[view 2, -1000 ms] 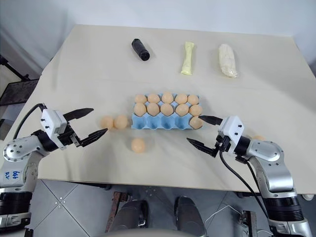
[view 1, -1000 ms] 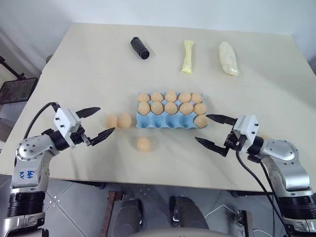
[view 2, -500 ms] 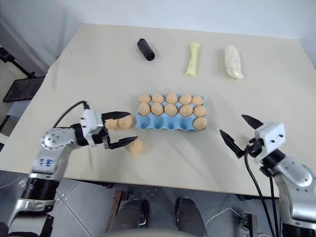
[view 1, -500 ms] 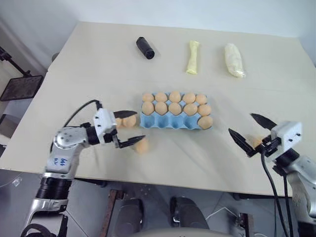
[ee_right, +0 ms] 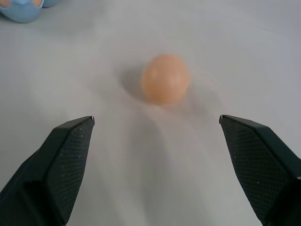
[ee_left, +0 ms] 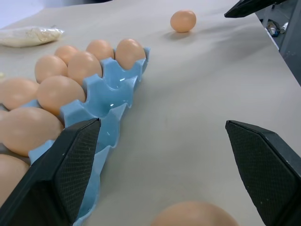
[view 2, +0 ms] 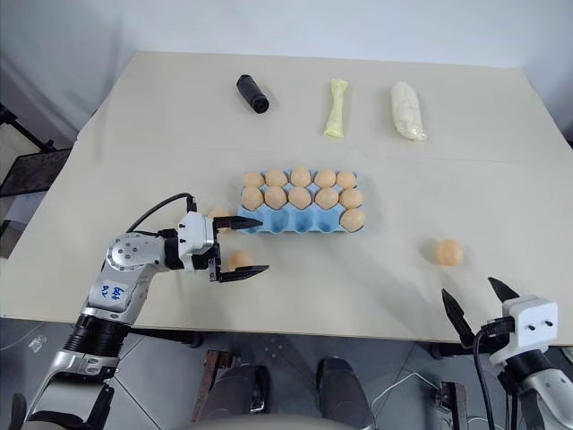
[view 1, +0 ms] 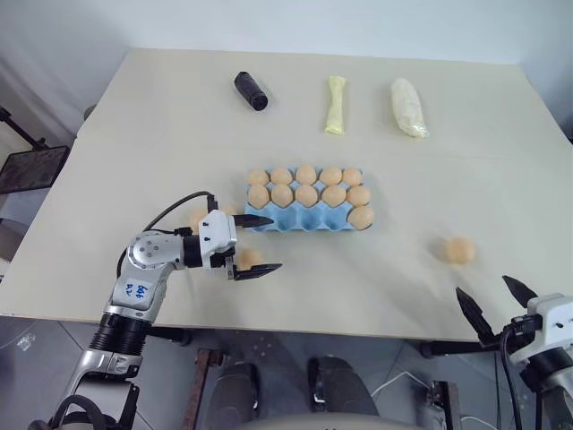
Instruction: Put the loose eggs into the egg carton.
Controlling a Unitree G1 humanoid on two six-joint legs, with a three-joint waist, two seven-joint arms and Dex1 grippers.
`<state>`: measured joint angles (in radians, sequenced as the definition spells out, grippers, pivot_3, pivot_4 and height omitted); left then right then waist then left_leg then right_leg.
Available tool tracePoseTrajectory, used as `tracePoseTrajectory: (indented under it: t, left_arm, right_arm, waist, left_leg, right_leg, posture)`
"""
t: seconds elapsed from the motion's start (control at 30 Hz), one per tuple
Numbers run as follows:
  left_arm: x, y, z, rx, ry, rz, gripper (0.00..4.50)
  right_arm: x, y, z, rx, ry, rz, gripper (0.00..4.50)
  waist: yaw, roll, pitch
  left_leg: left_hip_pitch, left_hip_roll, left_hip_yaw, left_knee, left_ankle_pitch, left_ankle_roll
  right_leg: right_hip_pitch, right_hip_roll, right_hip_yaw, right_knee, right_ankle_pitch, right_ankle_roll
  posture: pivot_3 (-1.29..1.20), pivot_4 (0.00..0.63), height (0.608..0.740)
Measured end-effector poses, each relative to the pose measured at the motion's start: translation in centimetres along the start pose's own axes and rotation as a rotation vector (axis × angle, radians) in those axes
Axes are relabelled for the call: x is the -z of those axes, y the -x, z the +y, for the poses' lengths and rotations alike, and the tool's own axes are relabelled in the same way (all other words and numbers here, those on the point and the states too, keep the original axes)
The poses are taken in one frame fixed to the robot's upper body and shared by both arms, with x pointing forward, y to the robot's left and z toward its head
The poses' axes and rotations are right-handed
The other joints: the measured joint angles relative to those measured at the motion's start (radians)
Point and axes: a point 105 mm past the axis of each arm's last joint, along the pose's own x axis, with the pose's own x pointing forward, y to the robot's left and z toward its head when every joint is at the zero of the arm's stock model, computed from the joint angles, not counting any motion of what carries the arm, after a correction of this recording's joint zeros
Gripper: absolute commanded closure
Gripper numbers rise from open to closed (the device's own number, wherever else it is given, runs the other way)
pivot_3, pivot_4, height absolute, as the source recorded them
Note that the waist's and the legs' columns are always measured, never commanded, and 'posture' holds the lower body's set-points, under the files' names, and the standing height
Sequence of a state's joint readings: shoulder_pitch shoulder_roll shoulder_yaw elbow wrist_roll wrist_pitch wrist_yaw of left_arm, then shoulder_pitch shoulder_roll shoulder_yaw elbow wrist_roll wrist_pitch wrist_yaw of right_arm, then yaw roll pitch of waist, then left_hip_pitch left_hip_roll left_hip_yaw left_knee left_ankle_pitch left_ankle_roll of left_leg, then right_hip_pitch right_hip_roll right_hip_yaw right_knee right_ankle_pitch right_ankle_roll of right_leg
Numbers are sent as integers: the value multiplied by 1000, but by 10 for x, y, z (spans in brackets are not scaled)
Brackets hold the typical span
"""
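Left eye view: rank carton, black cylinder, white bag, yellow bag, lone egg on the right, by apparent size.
1. Carton, largest.
2. White bag and yellow bag: similar length, the white one wider, so slightly larger.
3. Black cylinder.
4. Lone egg, smallest, though it lies nearer the camera than the cylinder.

Eleven eggs (view 1: 307, 195) sit in the one egg carton (view 1: 295, 221), and four loose eggs (view 1: 461, 250) lie on the surface (view 1: 161, 152). There are also two long bags (view 1: 335, 105) and one black cylinder (view 1: 252, 90).

Both arms are being seen as silver-grey metal housings with black joints. White wrist blocks are being carried before the left gripper (view 1: 254, 244) and right gripper (view 1: 494, 299), each with black pointed, textured fingers. Black cables are being looped alongside; blue handwriting is being shown on the left forearm.
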<state>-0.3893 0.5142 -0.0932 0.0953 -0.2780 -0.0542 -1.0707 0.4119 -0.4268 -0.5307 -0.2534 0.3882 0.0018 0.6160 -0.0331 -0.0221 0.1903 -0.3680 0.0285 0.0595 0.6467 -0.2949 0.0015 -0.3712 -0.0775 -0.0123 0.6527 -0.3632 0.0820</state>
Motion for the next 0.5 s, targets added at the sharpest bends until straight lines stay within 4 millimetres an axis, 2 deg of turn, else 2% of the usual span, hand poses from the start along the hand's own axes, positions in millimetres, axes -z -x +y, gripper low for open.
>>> tracePoseTrajectory:
  t: [0.13, 0.4, 0.5]
  left_arm:
    - [2, 7, 1, -31, 0, 11, 0]
    - [-2, 17, 6, -127, -16, 6, 0]
    - [-2, 20, 5, -153, -12, 9, 0]
  right_arm:
    - [-7, -18, -5, -38, 17, -24, 26]
    - [8, -55, -17, -68, -33, 42, 26]
    - [17, -62, -22, -56, -68, 60, 621]
  waist:
    - [6, 0, 0]
    - [6, 0, 0]
    - [6, 0, 0]
  left_leg:
    - [-1, 0, -1, -1, 1, 0]
    - [-2, 0, -1, 0, 1, 1]
    - [-2, 0, 0, -1, 1, 1]
  right_leg:
    - [-1, 0, -1, 0, 1, 0]
    - [-2, 0, -1, -1, 1, 0]
    - [-2, 0, -1, -1, 1, 0]
  posture:
    - [0, 150, 740]
    - [0, 150, 740]
    - [0, 150, 740]
